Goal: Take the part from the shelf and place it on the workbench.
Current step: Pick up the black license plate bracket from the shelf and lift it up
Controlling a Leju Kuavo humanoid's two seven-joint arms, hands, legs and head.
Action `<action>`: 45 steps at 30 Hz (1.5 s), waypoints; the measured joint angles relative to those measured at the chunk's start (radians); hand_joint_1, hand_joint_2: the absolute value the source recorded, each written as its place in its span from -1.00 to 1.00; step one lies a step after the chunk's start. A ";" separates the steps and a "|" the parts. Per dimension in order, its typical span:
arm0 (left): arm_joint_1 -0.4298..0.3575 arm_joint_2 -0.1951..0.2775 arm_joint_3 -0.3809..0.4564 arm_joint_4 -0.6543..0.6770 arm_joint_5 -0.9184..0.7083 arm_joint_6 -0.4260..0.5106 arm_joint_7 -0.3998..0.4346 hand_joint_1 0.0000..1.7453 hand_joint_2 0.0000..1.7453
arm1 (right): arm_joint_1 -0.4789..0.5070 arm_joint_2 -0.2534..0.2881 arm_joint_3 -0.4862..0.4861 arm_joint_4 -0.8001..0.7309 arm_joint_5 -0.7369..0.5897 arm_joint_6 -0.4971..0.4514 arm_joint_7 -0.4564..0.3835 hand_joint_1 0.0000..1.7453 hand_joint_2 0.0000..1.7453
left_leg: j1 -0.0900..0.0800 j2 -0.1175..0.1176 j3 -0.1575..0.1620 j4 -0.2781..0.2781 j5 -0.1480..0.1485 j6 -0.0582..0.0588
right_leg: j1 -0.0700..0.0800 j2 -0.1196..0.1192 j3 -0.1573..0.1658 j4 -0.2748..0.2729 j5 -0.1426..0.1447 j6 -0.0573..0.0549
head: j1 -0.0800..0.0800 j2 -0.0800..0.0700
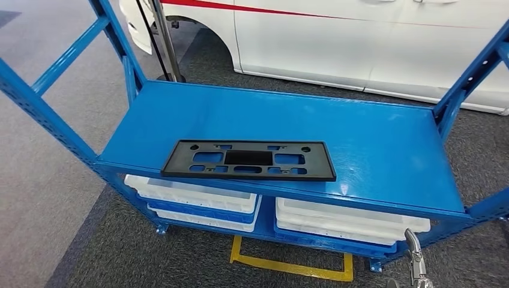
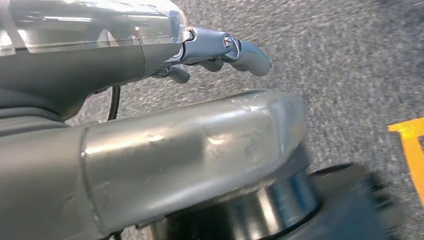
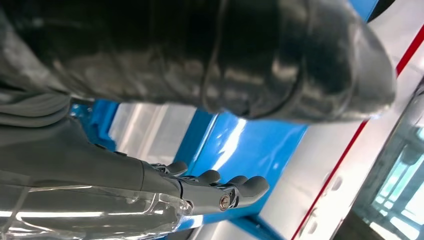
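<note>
The shelf rack [image 1: 372,141] is glossy bright blue, posts and deck alike. On it, at centre frame, lies a matte black plastic part [image 1: 249,160], the blue showing through its cut-outs. Beneath the deck sit white trays [image 1: 192,193] stacked with blue ones [image 1: 333,235]. The floor [image 1: 54,180] is speckled grey carpet, darker grey under the rack, with a yellow tape outline [image 1: 288,267] at lower centre. Across the top of the frame stands a white car body [image 1: 360,42] with a thin red stripe. The right hand [image 3: 215,187] is dark grey with silvery metal joints; the left hand [image 2: 225,52] is the same grey over grey carpet.
</note>
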 joint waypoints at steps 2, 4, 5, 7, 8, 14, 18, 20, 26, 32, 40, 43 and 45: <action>0.000 0.000 -0.004 0.000 -0.003 0.001 0.004 -1.00 -1.00 | 0.000 0.001 0.000 0.000 -0.002 0.000 -0.008 -1.00 -1.00 | 0.000 0.008 0.016 -0.046 0.053 0.000 | 0.000 -0.023 0.009 0.000 -0.006 0.003 | 0.000 0.000; 0.001 0.000 -0.008 0.000 -0.004 0.003 0.006 -1.00 -1.00 | 0.000 0.002 0.000 0.000 -0.007 0.000 -0.015 -1.00 -1.00 | -0.002 0.021 0.079 -0.182 0.122 0.007 | 0.002 -0.038 0.019 0.001 -0.015 0.011 | 0.000 0.000; 0.001 -0.001 -0.010 0.000 -0.005 0.004 0.008 -1.00 -1.00 | 0.000 0.003 -0.001 0.000 -0.011 0.000 -0.019 -1.00 -0.50 | -0.004 0.026 0.104 -0.233 0.140 0.013 | 0.004 -0.043 0.023 0.002 -0.018 0.016 | 0.000 0.000; 0.004 -0.003 -0.014 0.001 -0.006 0.006 0.012 -1.00 -1.00 | 0.000 0.006 -0.002 0.000 -0.014 -0.001 -0.023 -1.00 0.50 | -0.010 0.026 0.117 -0.265 0.140 0.023 | 0.008 -0.049 0.025 0.000 -0.019 0.027 | 0.001 0.000; 0.004 -0.004 -0.015 0.002 -0.007 0.007 0.015 -1.00 -1.00 | 0.000 0.006 -0.003 0.000 -0.001 -0.001 -0.013 -1.00 1.00 | -0.010 0.025 0.116 -0.268 0.142 0.029 | 0.008 -0.050 0.026 -0.002 -0.017 0.031 | 0.002 0.000; -0.001 -0.011 -0.021 0.003 -0.020 0.009 0.030 -1.00 -1.00 | 0.001 0.007 -0.010 0.029 0.268 0.001 0.179 -1.00 1.00 | -0.007 0.020 0.120 -0.286 0.151 0.063 | 0.005 0.018 -0.082 0.214 -0.129 0.044 | 0.002 0.000; -0.005 -0.013 -0.032 0.003 -0.042 -0.004 0.045 -1.00 -1.00 | -0.026 0.013 -0.011 0.088 0.512 0.023 0.297 -1.00 1.00 | -0.011 0.008 0.126 -0.280 0.146 0.063 | 0.006 0.022 -0.078 0.171 -0.047 0.038 | 0.002 0.000; -0.008 -0.014 -0.039 0.003 -0.046 -0.007 0.049 -1.00 -1.00 | -0.041 0.019 -0.012 0.112 0.554 0.028 0.315 -1.00 1.00 | -0.015 0.002 0.128 -0.275 0.140 0.056 | 0.010 0.028 -0.029 0.057 0.002 0.030 | 0.002 0.000; -0.011 -0.014 -0.046 0.003 -0.059 -0.010 0.054 -1.00 -1.00 | -0.066 0.036 -0.018 0.150 0.681 0.029 0.345 -1.00 1.00 | -0.013 0.000 0.112 -0.238 0.111 0.025 | 0.009 0.027 -0.011 0.002 0.013 0.004 | 0.000 0.000; -0.013 -0.013 -0.046 0.004 -0.077 -0.017 0.060 -1.00 -1.00 | -0.106 0.072 -0.038 0.217 0.787 0.018 0.345 -1.00 1.00 | -0.002 0.003 0.006 -0.024 0.043 0.006 | 0.009 0.017 -0.007 0.001 0.011 -0.005 | -0.001 0.000; -0.021 -0.012 -0.051 0.004 -0.119 -0.038 0.075 -1.00 -1.00 | -0.193 0.149 -0.059 0.337 0.842 0.009 0.255 -1.00 1.00 | -0.007 0.006 0.119 -0.285 0.155 0.042 | 0.012 0.020 -0.005 0.003 0.006 0.031 | 0.000 0.000; -0.028 -0.012 -0.058 0.004 -0.142 -0.050 0.089 -1.00 -1.00 | -0.251 0.163 -0.057 0.405 0.833 0.017 0.221 -1.00 1.00 | -0.004 0.009 0.121 -0.297 0.165 0.060 | 0.010 0.022 -0.058 0.116 -0.064 0.040 | 0.001 0.000; -0.032 -0.012 -0.063 0.004 -0.157 -0.060 0.103 -1.00 -1.00 | -0.289 0.171 -0.056 0.454 0.817 0.026 0.202 -1.00 1.00 | -0.007 0.009 0.118 -0.296 0.165 0.064 | 0.009 0.023 -0.119 0.237 -0.112 0.043 | 0.001 0.000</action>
